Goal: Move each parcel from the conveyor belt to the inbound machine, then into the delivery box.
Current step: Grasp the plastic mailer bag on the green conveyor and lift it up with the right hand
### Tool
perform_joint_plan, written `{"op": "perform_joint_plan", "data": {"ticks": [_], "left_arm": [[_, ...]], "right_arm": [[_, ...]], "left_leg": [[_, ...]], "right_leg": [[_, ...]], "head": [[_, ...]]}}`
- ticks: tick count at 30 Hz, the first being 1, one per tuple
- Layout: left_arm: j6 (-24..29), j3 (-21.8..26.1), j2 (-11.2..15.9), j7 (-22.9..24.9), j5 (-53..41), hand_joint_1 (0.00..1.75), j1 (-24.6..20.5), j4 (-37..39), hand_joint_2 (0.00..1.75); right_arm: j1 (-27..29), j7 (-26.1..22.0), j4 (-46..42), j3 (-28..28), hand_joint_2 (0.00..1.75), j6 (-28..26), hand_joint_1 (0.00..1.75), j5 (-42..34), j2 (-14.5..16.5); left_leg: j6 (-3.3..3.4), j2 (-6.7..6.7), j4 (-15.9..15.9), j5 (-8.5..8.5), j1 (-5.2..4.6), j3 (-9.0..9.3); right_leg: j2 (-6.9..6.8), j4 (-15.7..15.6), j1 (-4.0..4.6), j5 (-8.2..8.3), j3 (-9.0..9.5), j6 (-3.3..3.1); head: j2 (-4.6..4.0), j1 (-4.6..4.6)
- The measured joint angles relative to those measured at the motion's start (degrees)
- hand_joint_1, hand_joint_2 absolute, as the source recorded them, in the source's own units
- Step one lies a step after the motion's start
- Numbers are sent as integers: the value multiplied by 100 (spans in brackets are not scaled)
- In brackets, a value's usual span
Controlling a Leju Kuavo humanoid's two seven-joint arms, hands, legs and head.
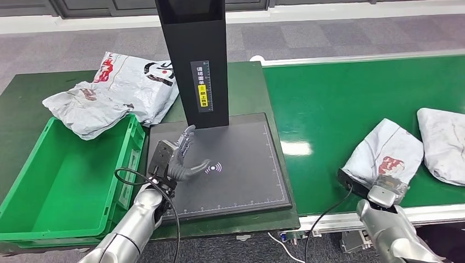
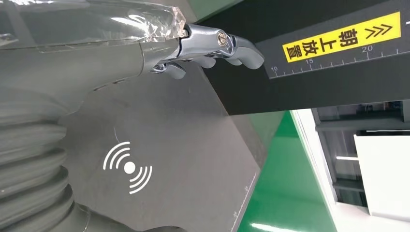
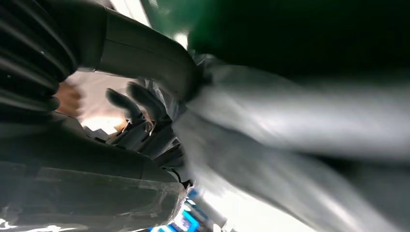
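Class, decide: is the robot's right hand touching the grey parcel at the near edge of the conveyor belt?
Touching. In the right wrist view, the right hand's thumb and fingers press into the grey parcel.

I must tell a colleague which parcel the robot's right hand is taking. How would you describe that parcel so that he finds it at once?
Start at the green conveyor belt on the right side of the scene. Two grey plastic mailer parcels lie near its front edge. The one meant is the nearer grey parcel with a red mark, where the right hand grips its lower end; the plain grey parcel beside it lies untouched at the picture's edge.
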Motion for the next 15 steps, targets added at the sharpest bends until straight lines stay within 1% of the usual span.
{"op": "perform_joint_plan", "data": {"ticks": [2, 4, 6, 11, 15], "left_arm": [[101, 0, 25, 3, -39, 0, 50, -84, 175], [259, 2, 61, 1, -101, 0, 103, -170, 175], [460, 5, 105, 6, -177, 0, 143, -233, 175], [938, 71, 188, 142, -245, 0, 127, -248, 175], [1167, 175, 209, 210, -240, 0, -7, -192, 175]], "right_arm": [[44, -400, -170, -30, 175, -582, 175, -119, 103], [153, -904, -572, -40, 175, -1115, 175, -315, 225], [327, -1333, -1216, -35, 175, -1419, 175, -561, 350], [636, -1888, -2888, 160, 175, -1631, 175, -1018, 596], [768, -2259, -3823, 481, 175, -1698, 175, -1341, 781]], "left_leg": [[0, 2, 0, 0, 0, 0], [-1, 1, 0, 1, 0, 0], [-2, -3, 0, 2, 0, -1], [-5, -1, -1, 3, 1, -3], [-5, 0, -1, 4, 2, -4]], "right_leg": [[2, 1, 0, 0, -1, 0], [1, 3, 0, 0, -1, -1], [-2, 6, 0, 0, -3, -1], [3, 9, 1, -1, -10, -2], [3, 9, 1, -2, -12, -2]], "head": [[0, 0], [0, 0], [0, 0], [0, 0], [0, 0]]}}
